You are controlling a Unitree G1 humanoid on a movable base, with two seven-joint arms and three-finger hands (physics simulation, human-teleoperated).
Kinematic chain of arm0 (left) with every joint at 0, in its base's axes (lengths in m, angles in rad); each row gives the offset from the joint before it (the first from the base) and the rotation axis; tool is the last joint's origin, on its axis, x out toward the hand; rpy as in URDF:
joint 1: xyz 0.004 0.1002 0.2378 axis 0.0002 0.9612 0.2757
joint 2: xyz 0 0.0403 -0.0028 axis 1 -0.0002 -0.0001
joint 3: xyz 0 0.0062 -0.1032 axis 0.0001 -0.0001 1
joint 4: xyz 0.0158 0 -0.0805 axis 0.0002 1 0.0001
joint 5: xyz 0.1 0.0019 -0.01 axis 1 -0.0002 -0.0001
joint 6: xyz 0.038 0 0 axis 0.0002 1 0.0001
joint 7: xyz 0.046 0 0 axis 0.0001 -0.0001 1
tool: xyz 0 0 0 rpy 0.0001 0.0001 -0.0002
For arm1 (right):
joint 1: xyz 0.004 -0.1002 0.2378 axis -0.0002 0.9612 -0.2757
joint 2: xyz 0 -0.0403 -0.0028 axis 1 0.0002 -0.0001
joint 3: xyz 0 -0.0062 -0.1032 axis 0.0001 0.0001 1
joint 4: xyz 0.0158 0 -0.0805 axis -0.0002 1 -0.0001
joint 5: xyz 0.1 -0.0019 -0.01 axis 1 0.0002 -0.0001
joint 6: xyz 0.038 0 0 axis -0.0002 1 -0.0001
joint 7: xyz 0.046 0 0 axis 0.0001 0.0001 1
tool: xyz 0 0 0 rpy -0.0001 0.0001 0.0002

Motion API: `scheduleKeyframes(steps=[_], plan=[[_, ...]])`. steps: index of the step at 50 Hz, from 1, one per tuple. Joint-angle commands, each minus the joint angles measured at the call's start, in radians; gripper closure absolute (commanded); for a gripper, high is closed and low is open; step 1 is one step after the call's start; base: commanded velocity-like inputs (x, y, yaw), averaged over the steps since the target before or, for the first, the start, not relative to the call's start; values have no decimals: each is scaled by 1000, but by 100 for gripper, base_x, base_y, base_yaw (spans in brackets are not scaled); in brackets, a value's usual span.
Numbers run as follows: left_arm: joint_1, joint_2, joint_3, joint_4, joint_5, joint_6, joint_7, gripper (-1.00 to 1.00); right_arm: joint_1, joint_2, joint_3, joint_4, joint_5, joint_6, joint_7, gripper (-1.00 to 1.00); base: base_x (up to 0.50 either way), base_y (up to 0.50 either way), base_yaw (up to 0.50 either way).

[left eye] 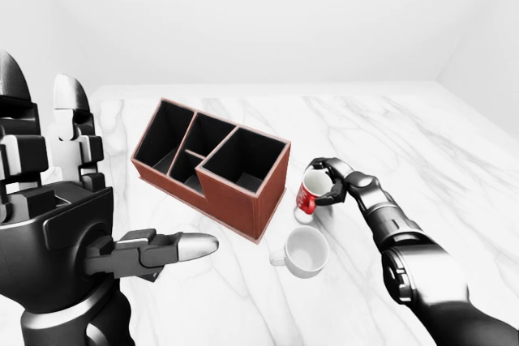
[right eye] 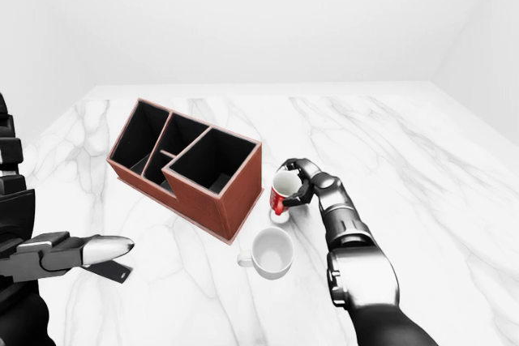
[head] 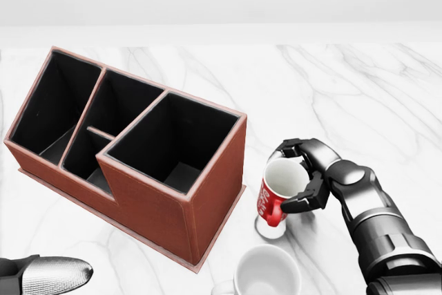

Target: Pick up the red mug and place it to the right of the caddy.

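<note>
A white marble countertop [head: 359, 88] with grey veining spans the head view, bounded at the top by plain white walls. At the lower left edge of the head view, the left hand [left eye: 154, 250] rests low with its fingers extended and nothing held. The caddy [head: 131, 153], a reddish-brown box with black-lined compartments, occupies the left and centre, set at an angle. Just right of the caddy's lower right corner stands the red mug [head: 278, 195]: red body with white lettering, white interior, tilted so its mouth faces up and right, base near or on the counter. The right hand [head: 304, 174] encloses the mug's rim, fingers wrapped around it. A white mug [head: 266, 272] sits just below the red mug, apart from the caddy
</note>
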Motion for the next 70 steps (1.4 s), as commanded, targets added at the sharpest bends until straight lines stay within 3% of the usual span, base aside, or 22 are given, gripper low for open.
scheduleKeyframes(steps=[1, 7, 20, 41, 43, 70], plan=[[-36, -2, -16, 37, 8, 0, 14, -100, -39, 9, -1, 94, 66, -23, -76, 100, 0, 0, 0], [-41, -2, -12, 34, 4, 0, 13, -100, -43, 14, -3, 97, 63, -49, -104, 100, 0, 0, 0], [-38, -2, -13, 30, 3, 0, 11, -100, -32, 30, 3, 112, 47, -74, -139, 100, 0, 0, 0], [-39, -1, -11, 32, 4, 0, 11, -100, -41, 45, -14, 141, 44, -63, -159, 100, 0, 0, 0], [-40, -1, -12, 32, 5, 0, 12, -100, -41, 50, -24, 143, 60, -50, -137, 100, 0, 0, 0], [-39, -2, -13, 16, 6, 0, 9, -100, -17, 77, -33, 170, 30, -52, -202, 100, 0, 0, 0]])
